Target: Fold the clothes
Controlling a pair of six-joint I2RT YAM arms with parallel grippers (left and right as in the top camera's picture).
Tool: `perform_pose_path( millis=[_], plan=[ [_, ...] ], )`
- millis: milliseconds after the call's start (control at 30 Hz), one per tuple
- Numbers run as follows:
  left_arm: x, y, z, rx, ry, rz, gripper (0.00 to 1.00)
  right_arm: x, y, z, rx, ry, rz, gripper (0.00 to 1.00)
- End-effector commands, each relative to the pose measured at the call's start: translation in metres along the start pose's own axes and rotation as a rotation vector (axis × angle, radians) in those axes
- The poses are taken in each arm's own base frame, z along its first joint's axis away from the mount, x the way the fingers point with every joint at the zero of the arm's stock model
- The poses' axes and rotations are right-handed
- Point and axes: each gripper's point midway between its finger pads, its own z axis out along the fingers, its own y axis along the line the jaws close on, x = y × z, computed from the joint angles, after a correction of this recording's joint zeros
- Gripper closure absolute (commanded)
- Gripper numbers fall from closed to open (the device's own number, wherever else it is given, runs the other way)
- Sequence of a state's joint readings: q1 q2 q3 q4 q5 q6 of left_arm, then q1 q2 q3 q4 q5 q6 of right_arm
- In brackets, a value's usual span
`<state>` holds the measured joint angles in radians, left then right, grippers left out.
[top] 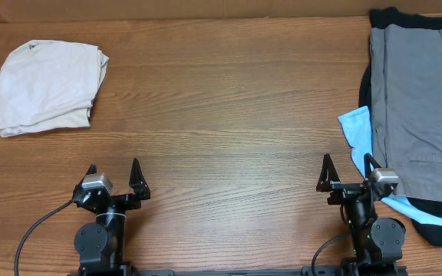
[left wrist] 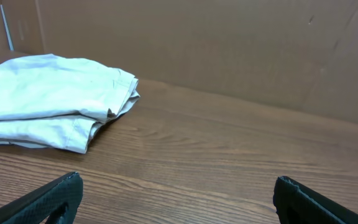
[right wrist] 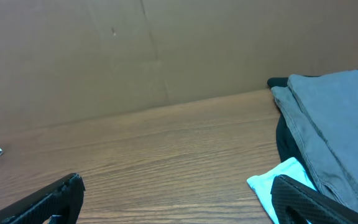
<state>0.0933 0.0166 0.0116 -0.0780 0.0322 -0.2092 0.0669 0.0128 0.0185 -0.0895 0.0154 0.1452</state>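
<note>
grey shorts (top: 420, 107) lie flat at the right edge of the wooden table (top: 221, 100), atop a black garment (top: 434, 230) and a light-blue garment (top: 355, 130), with the right gripper (top: 347, 159) just beside them and the left gripper (top: 113, 166) well apart, both spread wide and empty, and a cream-white folded garment (top: 48, 84) at far left.

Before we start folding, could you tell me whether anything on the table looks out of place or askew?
Nothing looks damaged or spilled. The grey shorts lie stacked on a black garment and a light-blue garment at the far right, the blue one's corner sticking out beneath.
</note>
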Motion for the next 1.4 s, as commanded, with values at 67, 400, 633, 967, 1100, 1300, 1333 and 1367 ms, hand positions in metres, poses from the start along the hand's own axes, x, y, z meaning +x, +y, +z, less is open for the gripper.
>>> perform_pose_path(
  millis=[67,400,633,967,1100,1300,1333,1367],
  plan=[
    [0.0,0.003,0.0,-0.014,-0.008,0.004,0.0,0.001,-0.002,0.0,0.01,-0.01,-0.004,0.0],
    [0.0,0.003,0.0,-0.014,-0.008,0.004,0.0,-0.009,-0.02,-0.001,0.118,-0.053,-0.05,0.0],
    [-0.001,0.007,0.0,-0.036,-0.012,0.056,0.0,-0.009,-0.021,-0.001,0.122,-0.051,-0.051,0.0],
    [-0.001,0.003,0.0,-0.014,-0.013,0.036,0.0,-0.018,-0.016,-0.002,0.099,-0.088,-0.037,0.0],
    [-0.011,-0.018,-0.001,0.098,-0.052,0.098,0.0,-0.028,-0.011,-0.003,0.077,-0.114,-0.037,0.0],
    [-0.029,-0.027,-0.005,0.132,-0.082,0.134,0.0,-0.05,-0.005,-0.008,0.059,-0.157,-0.036,0.0],
    [-0.033,-0.028,-0.005,0.132,-0.078,0.132,0.0,-0.054,-0.004,-0.009,0.057,-0.164,-0.036,0.0],
    [-0.039,-0.029,-0.005,0.133,-0.074,0.132,0.0,-0.058,-0.003,-0.009,0.056,-0.168,-0.035,0.0]
  ],
)
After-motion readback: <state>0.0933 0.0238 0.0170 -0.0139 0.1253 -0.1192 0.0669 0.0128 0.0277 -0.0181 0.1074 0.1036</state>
